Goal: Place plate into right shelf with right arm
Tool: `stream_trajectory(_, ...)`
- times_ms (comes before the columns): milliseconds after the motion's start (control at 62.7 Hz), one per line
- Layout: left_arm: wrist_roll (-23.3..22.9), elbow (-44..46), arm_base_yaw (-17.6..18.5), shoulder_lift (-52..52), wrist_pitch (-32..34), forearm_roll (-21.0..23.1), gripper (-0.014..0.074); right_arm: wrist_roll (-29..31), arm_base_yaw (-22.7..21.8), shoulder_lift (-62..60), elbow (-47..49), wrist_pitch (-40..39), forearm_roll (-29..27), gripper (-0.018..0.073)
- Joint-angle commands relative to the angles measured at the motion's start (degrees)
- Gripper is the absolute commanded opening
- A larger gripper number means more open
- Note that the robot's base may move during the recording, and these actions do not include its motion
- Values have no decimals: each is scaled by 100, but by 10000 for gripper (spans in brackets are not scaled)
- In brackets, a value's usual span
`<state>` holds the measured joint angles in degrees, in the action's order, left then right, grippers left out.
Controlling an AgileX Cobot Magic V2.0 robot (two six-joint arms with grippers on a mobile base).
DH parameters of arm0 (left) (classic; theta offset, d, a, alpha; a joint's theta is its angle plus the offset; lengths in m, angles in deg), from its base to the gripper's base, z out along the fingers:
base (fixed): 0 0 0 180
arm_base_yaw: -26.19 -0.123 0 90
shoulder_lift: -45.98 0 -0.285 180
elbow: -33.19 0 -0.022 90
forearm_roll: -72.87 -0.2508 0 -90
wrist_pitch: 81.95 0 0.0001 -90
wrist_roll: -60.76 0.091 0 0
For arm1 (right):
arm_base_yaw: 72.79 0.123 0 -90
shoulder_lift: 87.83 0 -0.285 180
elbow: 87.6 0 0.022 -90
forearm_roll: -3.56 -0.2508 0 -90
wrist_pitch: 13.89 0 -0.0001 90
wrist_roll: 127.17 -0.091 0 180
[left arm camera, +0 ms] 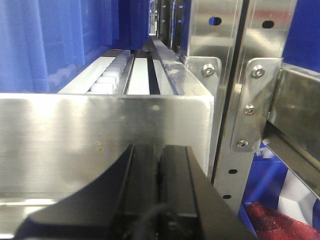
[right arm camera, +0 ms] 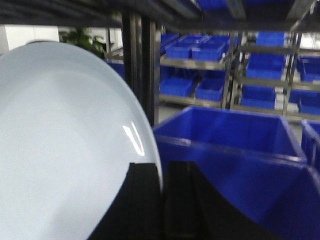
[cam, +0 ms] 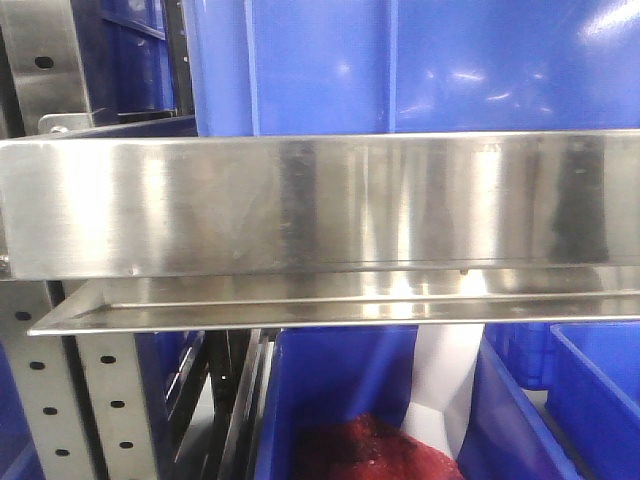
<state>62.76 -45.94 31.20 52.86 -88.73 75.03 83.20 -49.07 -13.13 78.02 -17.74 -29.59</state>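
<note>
My right gripper (right arm camera: 161, 172) pinches the plate (right arm camera: 65, 150) by its rim, on edge near a blue bin (right arm camera: 225, 135); so slim a hold may let it pivot, slip or clip the dark uprights (right arm camera: 140, 60).

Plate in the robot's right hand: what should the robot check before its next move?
1. Right gripper jaws shut on the plate rim: ok.
2. Plate face whole where it shows: ok.
3. Gap between the plate's edge and the dark upright behind it: cannot tell.
4. Blue bin ahead is open on top, with nothing seen inside: ok.
5. Left gripper empty, jaws shut: ok.
6. Left gripper clear of the steel rail: cannot tell.
</note>
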Motion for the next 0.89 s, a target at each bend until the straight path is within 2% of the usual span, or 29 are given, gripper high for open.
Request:
stream_trajectory(0, -19, -46, 30, -29, 490, 23, -47, 57, -39, 105, 241, -601, -24, 106)
stream_trajectory(64, -19, -46, 30, -29, 490, 23, -47, 57, -39, 204, 241, -601, -24, 178)
stream_trajectory(128, -19, -46, 30, -29, 490, 23, -47, 57, -39, 275, 241, -601, -24, 292)
stream_trajectory(223, -19, -46, 30, -29, 490, 23, -47, 57, -39, 303, 241, -596, -24, 559)
stream_trajectory(271, -19, -46, 30, -29, 490, 23, -47, 57, -39, 303, 241, -628, -24, 653)
stream_trajectory(510, -19, -46, 30, -29, 490, 23, -47, 57, -39, 171, 241, -557, -24, 633)
stream_trajectory(798, -19, -46, 30, -29, 490, 23, -47, 57, -39, -896, 233, 274, -24, 631)
stream_trajectory(877, -19, -46, 30, -29, 490, 23, -47, 57, -39, -1241, 220, 491, -24, 597)
